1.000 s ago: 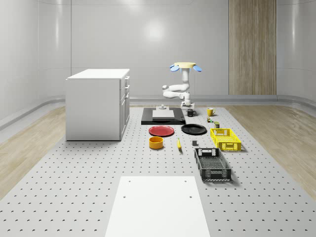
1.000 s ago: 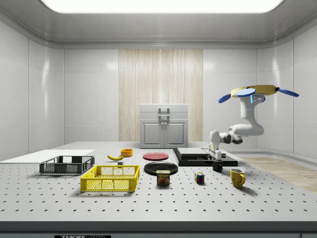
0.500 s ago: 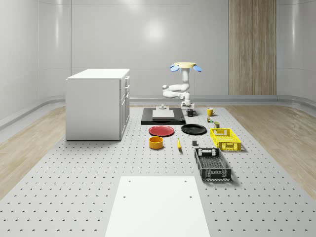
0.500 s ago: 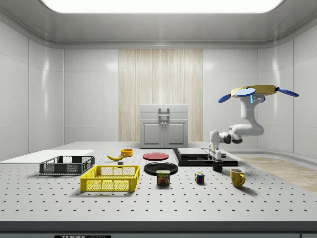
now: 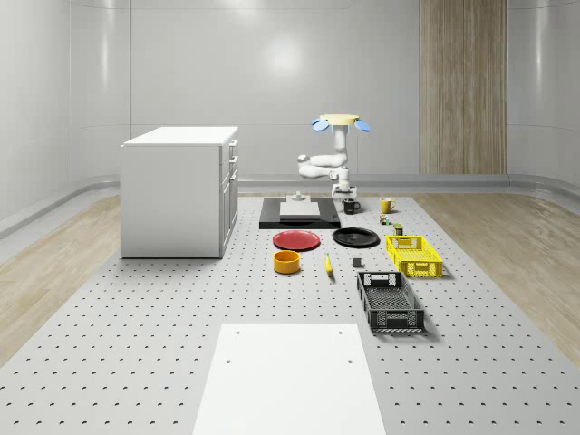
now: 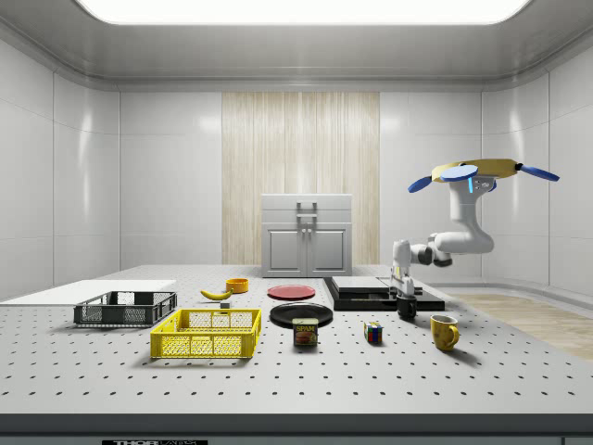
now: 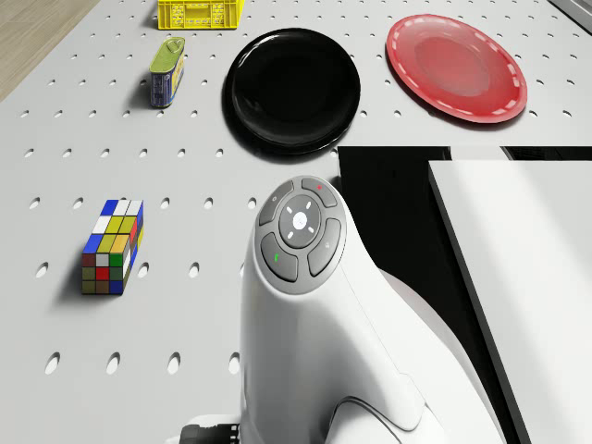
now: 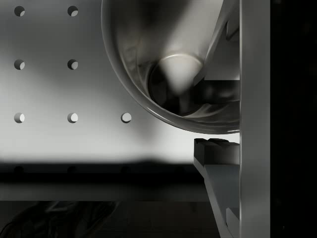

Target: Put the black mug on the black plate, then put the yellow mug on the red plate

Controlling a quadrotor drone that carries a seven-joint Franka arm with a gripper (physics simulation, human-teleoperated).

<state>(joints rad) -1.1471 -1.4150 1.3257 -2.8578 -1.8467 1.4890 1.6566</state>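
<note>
The black mug stands just beside the black slab. My gripper reaches down onto it, open astride its wall. In the wrist view one finger is inside the mug and the other finger is outside the rim. The yellow mug stands apart on the table. The black plate and the red plate lie side by side, nothing on them. The drone hovers above the table's far end, near the black mug.
A Rubik's cube and a can lie near the black plate. A yellow crate, a black crate, an orange bowl and a banana sit nearer the front. A white cabinet stands at the whole-scene view's left.
The wrist has straightened to nearly upright over the black mug, and the gripper has shifted a little toward the slab. The drone and the other things hold their places.
</note>
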